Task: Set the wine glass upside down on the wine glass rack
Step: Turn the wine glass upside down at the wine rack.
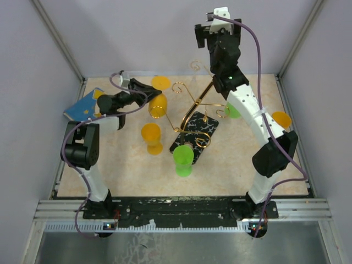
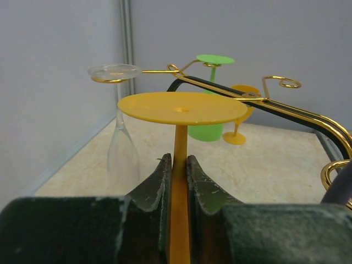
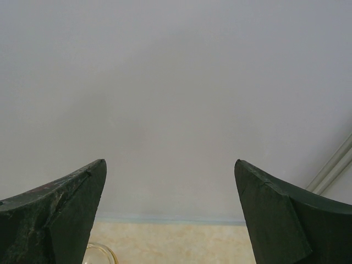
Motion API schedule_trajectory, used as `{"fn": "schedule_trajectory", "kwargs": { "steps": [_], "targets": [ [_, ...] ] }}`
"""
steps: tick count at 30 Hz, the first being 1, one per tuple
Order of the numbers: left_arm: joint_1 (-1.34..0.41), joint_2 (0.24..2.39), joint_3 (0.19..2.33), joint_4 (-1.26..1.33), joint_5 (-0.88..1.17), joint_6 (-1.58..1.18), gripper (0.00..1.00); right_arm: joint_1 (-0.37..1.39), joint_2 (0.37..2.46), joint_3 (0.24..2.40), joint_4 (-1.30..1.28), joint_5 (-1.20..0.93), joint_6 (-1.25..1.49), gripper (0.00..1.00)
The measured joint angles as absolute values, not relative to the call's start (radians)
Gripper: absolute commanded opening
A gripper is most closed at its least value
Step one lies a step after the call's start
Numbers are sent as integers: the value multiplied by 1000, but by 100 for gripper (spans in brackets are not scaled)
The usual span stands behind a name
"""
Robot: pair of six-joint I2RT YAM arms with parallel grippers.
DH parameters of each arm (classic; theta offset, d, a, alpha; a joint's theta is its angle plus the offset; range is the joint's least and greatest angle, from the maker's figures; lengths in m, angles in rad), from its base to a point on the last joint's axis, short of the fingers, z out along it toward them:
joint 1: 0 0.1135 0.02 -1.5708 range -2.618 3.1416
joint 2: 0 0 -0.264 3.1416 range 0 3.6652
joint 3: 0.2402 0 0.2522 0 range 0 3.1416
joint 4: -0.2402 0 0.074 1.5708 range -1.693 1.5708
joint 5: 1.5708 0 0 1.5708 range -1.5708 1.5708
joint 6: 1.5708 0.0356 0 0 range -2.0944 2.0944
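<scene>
The orange wine glass, smooth opaque plastic, hung upside down in the left gripper, its flat round foot uppermost and its thin stem pinched between the two dark, scuffed fingers, which stood nearly together around it. Seen from above, the glass sat at about 11 o'clock from the table's middle, just beside the wine glass rack and at roughly 10 o'clock from the rack's base. That base was a flat black rectangle veined with white; thin gold wire arms rose from it and ended in curled scrolls. In the left wrist view the orange foot lay level with and just below one gold arm, though whether disc and wire touched could not be told.

A clear glass hung bowl-down from a scroll at the wire's far end, its see-through foot resting on the gold loop. Beyond the wire hung an inverted green glass, and near it stood a small orange goblet, upright.

On the pale, stone-patterned table, a second orange glass stood upright at 9 o'clock from the base and a bright green glass at 7 o'clock. A flat blue object lay at the table's 9 o'clock edge.

The right gripper was raised high toward 12 o'clock, its jaws spread wide and holding nothing, facing the plain grey wall.
</scene>
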State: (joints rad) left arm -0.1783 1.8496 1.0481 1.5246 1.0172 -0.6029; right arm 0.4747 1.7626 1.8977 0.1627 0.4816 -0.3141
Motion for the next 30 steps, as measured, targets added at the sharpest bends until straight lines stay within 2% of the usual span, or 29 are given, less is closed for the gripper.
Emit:
{"fn": "schedule_trajectory", "kwargs": {
  "steps": [11, 30],
  "targets": [
    [-221, 1889, 1072, 1525, 1099, -702, 0, 465, 1769, 1885, 155, 481, -321, 99],
    [-315, 1977, 1148, 1525, 1100, -664, 0, 450, 1783, 1872, 157, 466, -333, 99]
  ]
}}
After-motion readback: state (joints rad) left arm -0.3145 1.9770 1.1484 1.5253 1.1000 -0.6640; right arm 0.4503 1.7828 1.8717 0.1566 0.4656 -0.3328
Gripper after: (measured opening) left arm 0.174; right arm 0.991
